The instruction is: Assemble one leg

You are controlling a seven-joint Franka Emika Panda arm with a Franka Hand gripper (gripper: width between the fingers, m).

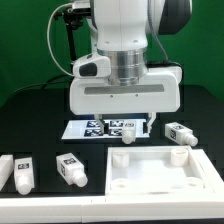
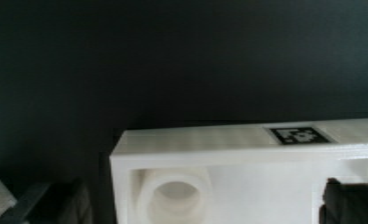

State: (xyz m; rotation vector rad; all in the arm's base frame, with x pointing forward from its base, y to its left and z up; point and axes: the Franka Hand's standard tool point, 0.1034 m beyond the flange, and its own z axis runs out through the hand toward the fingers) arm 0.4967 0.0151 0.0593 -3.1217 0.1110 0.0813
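Note:
Four white legs with black-and-white tags lie on the black table in the exterior view: one [image 1: 180, 132] at the exterior view's right, one [image 1: 70, 168] at front left, one [image 1: 22, 172] beside it, and one [image 1: 4, 170] in front of the marker board. My gripper [image 1: 130, 130] hangs low behind the far left corner of the big white tray-like piece [image 1: 160, 185], open and empty. In the wrist view my gripper [image 2: 207, 205] stands over that piece's corner [image 2: 252, 160], which has a round hole [image 2: 172, 190] and a tag [image 2: 300, 133]. Part of a leg shows at the lower left edge there.
The marker board [image 1: 100, 128] lies flat on the table behind the tray-like piece, partly under my gripper. A black stand with cables [image 1: 62, 45] rises at the back left, in front of a green backdrop.

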